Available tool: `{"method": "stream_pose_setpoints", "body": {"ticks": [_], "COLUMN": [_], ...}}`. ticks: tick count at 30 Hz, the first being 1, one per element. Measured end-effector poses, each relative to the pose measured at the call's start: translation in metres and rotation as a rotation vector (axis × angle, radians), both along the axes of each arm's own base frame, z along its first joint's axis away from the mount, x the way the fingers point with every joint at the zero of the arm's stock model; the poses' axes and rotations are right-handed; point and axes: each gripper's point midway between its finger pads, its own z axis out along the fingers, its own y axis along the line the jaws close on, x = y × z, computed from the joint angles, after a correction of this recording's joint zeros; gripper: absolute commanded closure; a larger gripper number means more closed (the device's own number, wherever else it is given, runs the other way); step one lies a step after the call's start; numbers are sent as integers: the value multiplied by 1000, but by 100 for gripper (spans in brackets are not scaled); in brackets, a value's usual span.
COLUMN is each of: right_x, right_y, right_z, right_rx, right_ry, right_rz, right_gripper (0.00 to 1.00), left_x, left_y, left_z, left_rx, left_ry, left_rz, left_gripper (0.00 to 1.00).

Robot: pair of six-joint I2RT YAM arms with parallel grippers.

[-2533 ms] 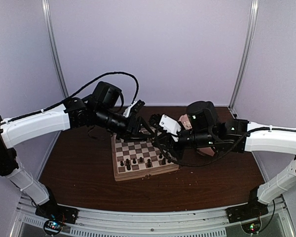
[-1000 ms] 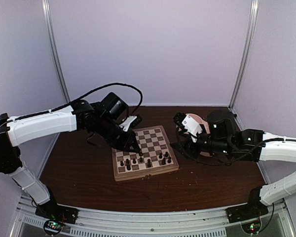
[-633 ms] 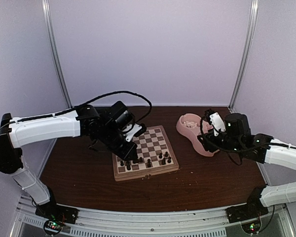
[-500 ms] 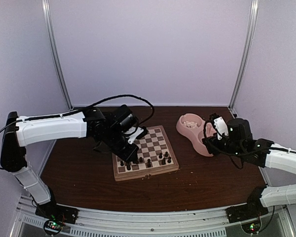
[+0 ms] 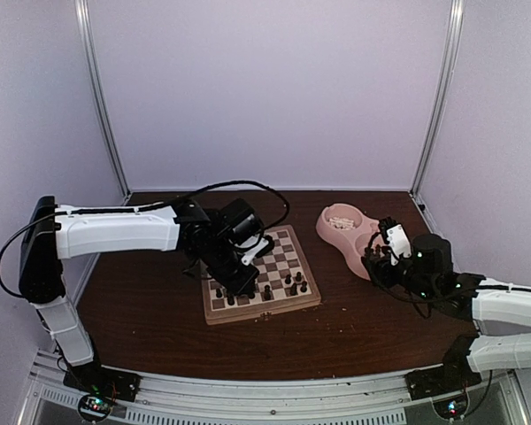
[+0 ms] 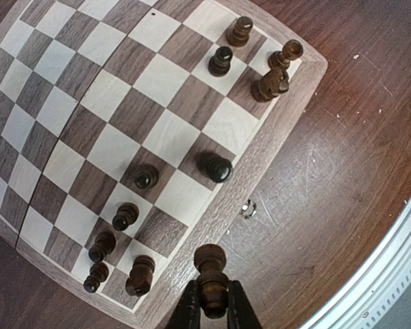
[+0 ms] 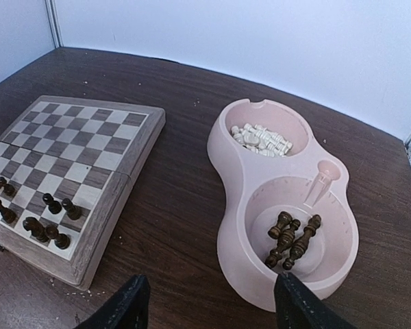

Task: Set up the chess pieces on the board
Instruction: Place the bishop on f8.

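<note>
1. Chess pieces (image 6: pixel 144 177), dark ones, stood scattered over the two rows along the near edge of the board (image 6: pixel 75 103), most of them towards its two near corners.
2. One more dark piece (image 6: pixel 211 273) was pinched between the pressed-together fingers of the left gripper (image 6: pixel 212 307). Its long axis ran roughly in line with the fingers, and it sat over the board's near frame, just beside the metal clasp (image 6: pixel 246 208).
3. Bare squares of the edge row lay just inward of that held piece, so the left arm was judged the one placed for the coming set-down. Whether the piece's base touched the frame could not be told.
4. Further dark pieces (image 7: pixel 290 240) lay on their sides in the nearer well of the pink bowl (image 7: pixel 226 226), and cream ones (image 7: pixel 262 139) in the farther well.
5. Over the table (image 7: pixel 171 226), on the bowl's near side, the right gripper (image 7: pixel 211 305) hung with its fingers spread wide and nothing between them.
</note>
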Motion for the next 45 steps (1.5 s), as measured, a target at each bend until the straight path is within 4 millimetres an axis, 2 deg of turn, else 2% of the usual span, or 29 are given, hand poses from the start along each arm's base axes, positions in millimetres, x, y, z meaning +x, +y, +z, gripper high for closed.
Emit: {"method": "stream_pose_setpoints", "body": {"ticks": [8, 18, 31, 40, 45], "right_x": [1, 0, -1, -2, -3], "right_y": [1, 1, 2, 3, 3], "right_z": [15, 17, 17, 18, 21], "right_rx": [28, 27, 30, 34, 41], "right_ry": [-48, -65, -63, -64, -73], "right_rz": [6, 13, 23, 29, 29], "right_gripper": [33, 32, 32, 31, 31], "left_x": [6, 16, 19, 18, 19], "left_y": [-2, 6, 14, 15, 15], "left_z": [-22, -24, -30, -45, -46], "left_rx": [62, 97, 125, 158, 163], "left_ry": [-13, -63, -79, -61, -67], "left_rz": [14, 71, 97, 95, 97], "left_gripper": [100, 100, 100, 100, 100]}}
